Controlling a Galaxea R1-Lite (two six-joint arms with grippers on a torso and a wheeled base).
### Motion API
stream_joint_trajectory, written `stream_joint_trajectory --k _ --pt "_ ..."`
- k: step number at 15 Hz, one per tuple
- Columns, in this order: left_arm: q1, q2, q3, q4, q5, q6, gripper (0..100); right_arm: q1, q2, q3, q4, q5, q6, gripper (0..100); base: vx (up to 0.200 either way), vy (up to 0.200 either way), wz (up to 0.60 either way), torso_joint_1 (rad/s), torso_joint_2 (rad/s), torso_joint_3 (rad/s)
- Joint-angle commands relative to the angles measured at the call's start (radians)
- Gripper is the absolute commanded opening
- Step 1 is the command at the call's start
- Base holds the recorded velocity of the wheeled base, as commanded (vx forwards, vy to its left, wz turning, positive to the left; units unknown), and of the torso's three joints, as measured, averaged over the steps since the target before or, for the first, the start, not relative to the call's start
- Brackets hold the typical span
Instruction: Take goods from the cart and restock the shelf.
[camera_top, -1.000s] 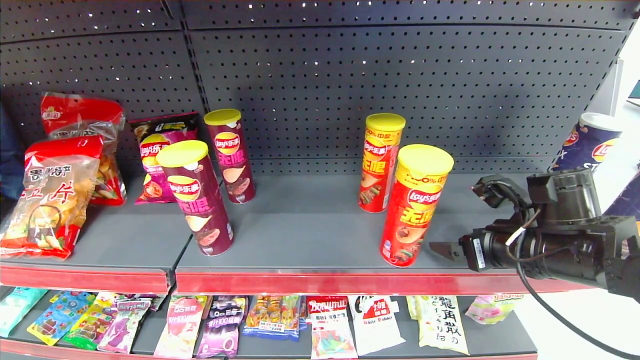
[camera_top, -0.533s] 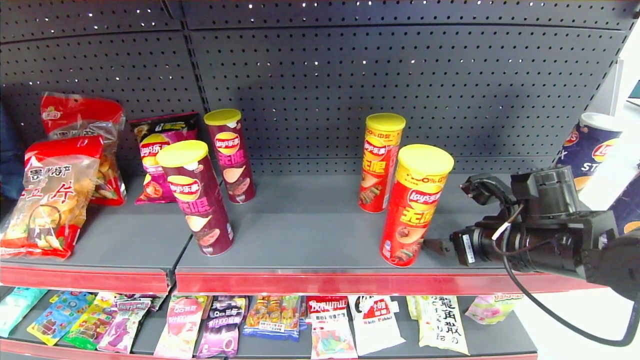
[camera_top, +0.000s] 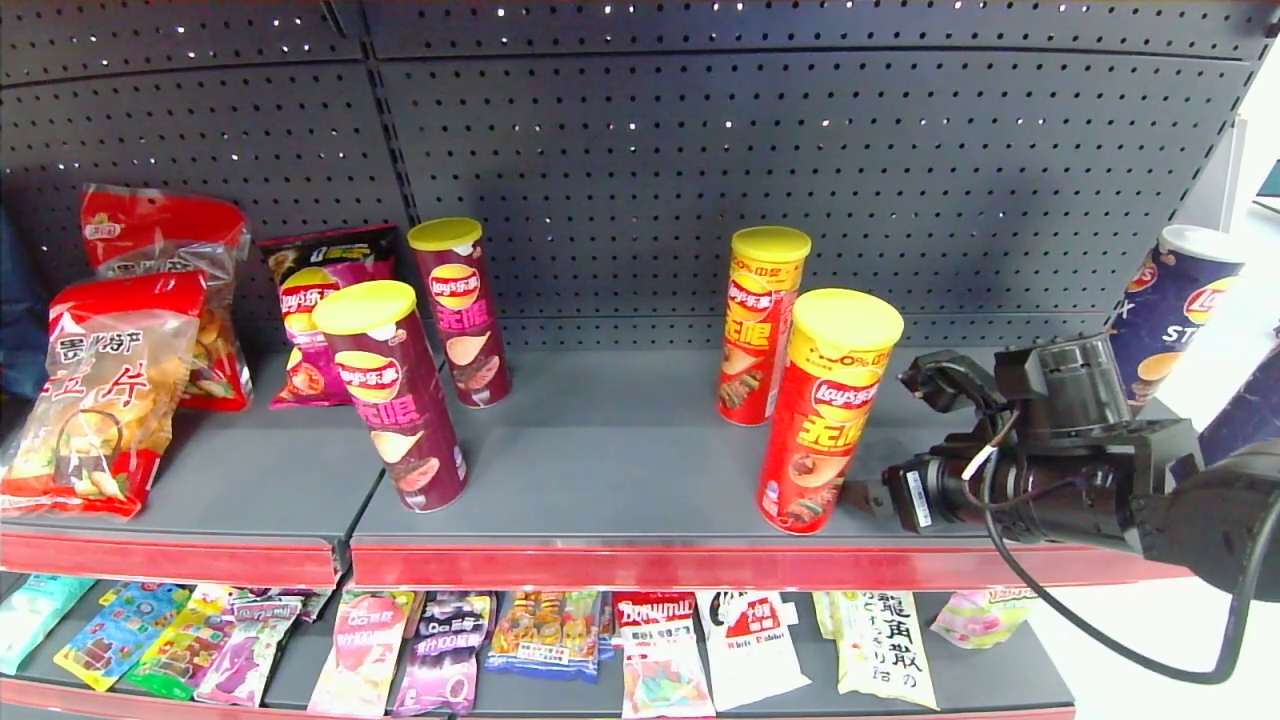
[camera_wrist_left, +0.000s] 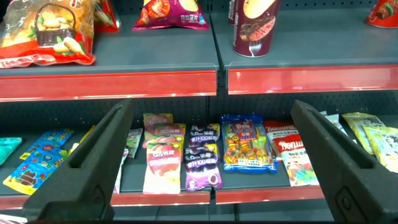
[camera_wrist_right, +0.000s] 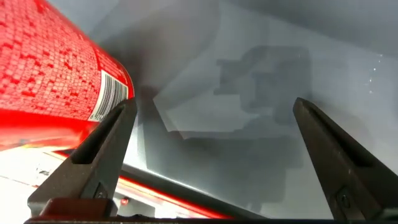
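You have a grey shelf (camera_top: 620, 450) with a red front lip, a perforated back panel (camera_top: 800, 150) and sachets (camera_top: 545, 630) on the tier below. The red can (camera_top: 830, 410), yellow-lidded, stands near the front edge, ahead of a matching can (camera_top: 762, 325). Your right gripper (camera_wrist_right: 214, 106) is spread wide just beside the red can's base, and the left gripper (camera_wrist_left: 211, 155) is likewise spread, facing the lower tier.

Just beside the right gripper (camera_wrist_right: 214, 106), the red can (camera_top: 832, 410) bears a logo, yellow characters and a barcode; farther off, maroon cans (camera_top: 390, 395) carry similar logos.
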Motion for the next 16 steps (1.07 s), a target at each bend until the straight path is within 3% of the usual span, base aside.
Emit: stream_joint_trajectory --k 1,16 --pt "0.0 0.0 0.0 0.0 0.0 0.0 100 0.004 0.008 -0.007 -0.001 0.0 -0.001 100 0.0 0.0 0.0 0.0 0.0 0.0" --pt "0.0 0.0 0.0 0.0 0.0 0.0 100 0.084 0.009 -0.036 -0.001 -0.031 0.002 100 0.0 0.0 0.0 0.0 0.0 0.0"
